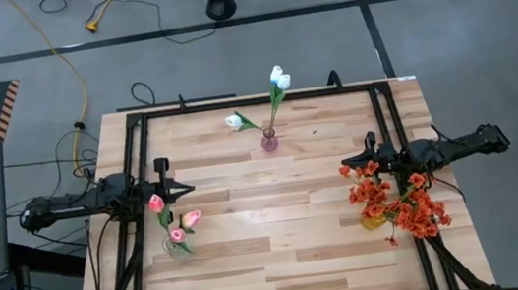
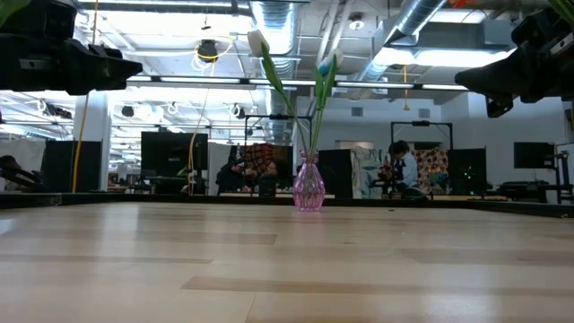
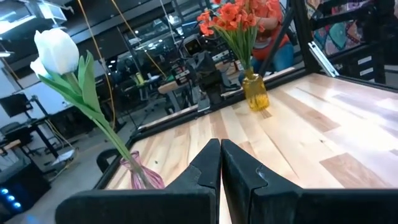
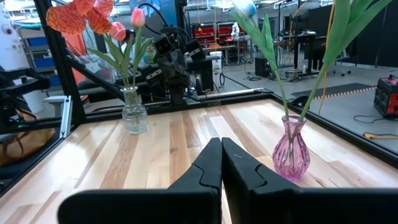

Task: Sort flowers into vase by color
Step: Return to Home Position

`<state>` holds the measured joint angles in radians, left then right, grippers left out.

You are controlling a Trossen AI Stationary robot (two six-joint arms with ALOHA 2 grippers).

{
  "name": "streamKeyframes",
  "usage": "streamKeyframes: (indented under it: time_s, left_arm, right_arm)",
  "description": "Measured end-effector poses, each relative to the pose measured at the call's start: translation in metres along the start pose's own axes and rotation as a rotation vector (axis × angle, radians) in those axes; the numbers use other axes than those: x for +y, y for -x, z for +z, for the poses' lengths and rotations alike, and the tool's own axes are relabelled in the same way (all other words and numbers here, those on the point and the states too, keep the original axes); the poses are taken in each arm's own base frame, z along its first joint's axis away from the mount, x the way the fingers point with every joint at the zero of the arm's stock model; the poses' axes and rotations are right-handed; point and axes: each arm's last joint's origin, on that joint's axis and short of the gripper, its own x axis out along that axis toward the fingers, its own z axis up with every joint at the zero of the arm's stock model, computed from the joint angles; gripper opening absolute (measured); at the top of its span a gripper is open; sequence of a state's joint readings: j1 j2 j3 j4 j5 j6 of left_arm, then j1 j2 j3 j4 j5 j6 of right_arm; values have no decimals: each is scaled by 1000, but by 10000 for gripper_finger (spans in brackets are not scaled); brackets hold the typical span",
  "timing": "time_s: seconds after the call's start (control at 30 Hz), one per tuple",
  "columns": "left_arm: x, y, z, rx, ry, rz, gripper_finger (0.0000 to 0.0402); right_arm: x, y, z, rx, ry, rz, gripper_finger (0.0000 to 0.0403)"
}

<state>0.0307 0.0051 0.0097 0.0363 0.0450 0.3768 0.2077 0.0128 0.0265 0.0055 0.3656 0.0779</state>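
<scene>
The left tool (image 1: 188, 188) and right tool (image 1: 344, 167) are hovering pinched together, empty, over the bench (image 1: 283, 261); pink tulips (image 1: 178, 232) are standing upright just beside the left, orange blooms (image 1: 410, 208) beside the right.

bright even overhead lighting, only faint shadows

Table (image 1: 283, 261): centre and near edge lie open. Obstacles: purple vase (image 1: 270, 143) at mid far edge, clear vase (image 1: 177, 246) by the left edge, and yellow vase (image 3: 255, 92), apparently close to the right edge, all with tall stems.
</scene>
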Motion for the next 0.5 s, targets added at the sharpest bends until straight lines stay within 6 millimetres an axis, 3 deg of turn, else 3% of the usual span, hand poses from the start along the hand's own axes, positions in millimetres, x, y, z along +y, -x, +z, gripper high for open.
streamKeyframes:
  time_s: [0.5]
  left_arm:
    - [1,0,-2,32,19,51,0]
  right_arm:
    - [0,0,0,0,61,1,33]
